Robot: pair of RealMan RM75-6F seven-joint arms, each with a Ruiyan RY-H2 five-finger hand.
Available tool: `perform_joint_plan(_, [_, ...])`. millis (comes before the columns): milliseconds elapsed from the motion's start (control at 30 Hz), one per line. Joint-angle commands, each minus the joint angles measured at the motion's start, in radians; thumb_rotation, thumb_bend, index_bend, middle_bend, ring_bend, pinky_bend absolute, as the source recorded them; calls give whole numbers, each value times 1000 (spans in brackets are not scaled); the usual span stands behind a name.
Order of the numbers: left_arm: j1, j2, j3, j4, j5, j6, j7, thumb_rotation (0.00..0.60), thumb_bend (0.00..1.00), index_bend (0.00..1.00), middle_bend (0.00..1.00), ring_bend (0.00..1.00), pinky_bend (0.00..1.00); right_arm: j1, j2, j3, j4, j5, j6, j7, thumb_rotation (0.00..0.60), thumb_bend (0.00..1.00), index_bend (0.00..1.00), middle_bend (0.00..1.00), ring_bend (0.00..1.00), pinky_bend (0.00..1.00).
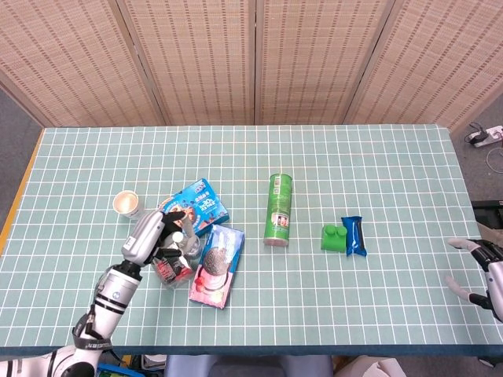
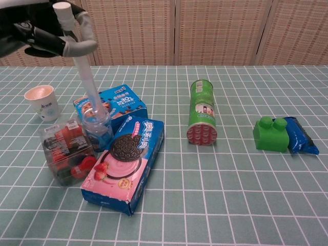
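While the left hand [image 2: 36, 33] hangs above the cluster of snacks, its fingers curl around a white tube [image 2: 84, 77] that slants down into a small clear bottle [image 2: 97, 130] standing on the table [image 1: 354, 314]. Just beside the bottle sit a clear box of red sweets [image 2: 66, 151], a pink cookie box [image 2: 125, 164] and a blue cookie box [image 2: 115, 105] (all pressed close together). A paper cup [image 2: 42, 102] stands near. The right hand [image 1: 481, 271], fingers spread and holding nothing, hovers near the table's right edge.
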Motion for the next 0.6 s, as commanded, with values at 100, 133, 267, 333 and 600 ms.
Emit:
perform_joint_plan(100, [16, 67, -15, -58, -19, 13, 7, 600, 509, 779, 1000, 1000, 1000, -2, 1, 1, 1, 3, 2, 3, 600, 165, 296, 358, 288, 374])
perform_joint_plan(133, [19, 81, -14, -66, -21, 15, 13, 600, 509, 779, 1000, 1000, 1000, -2, 1, 2, 2, 4, 2, 5, 600, 165, 296, 358, 288, 374])
perform_joint_plan(267, [34, 136, -12, -95, -19, 24, 23, 600, 509, 779, 1000, 1000, 1000, 0, 2, 2, 2, 6, -2, 7, 600, 165, 296, 358, 288, 374])
perform_joint_plan(333, [45, 164, -12, -104, -15, 36, 29, 600, 509, 778, 1000, 1000, 1000, 0, 2, 3, 2, 8, -4, 8, 600, 165, 296, 358, 288, 374])
perform_joint_plan(600, [68, 172, 33, -12, 112, 128, 179, 600, 509, 773, 1000, 1000, 1000, 2, 0, 1, 0, 9, -9, -1, 600, 165, 296, 358, 288, 374])
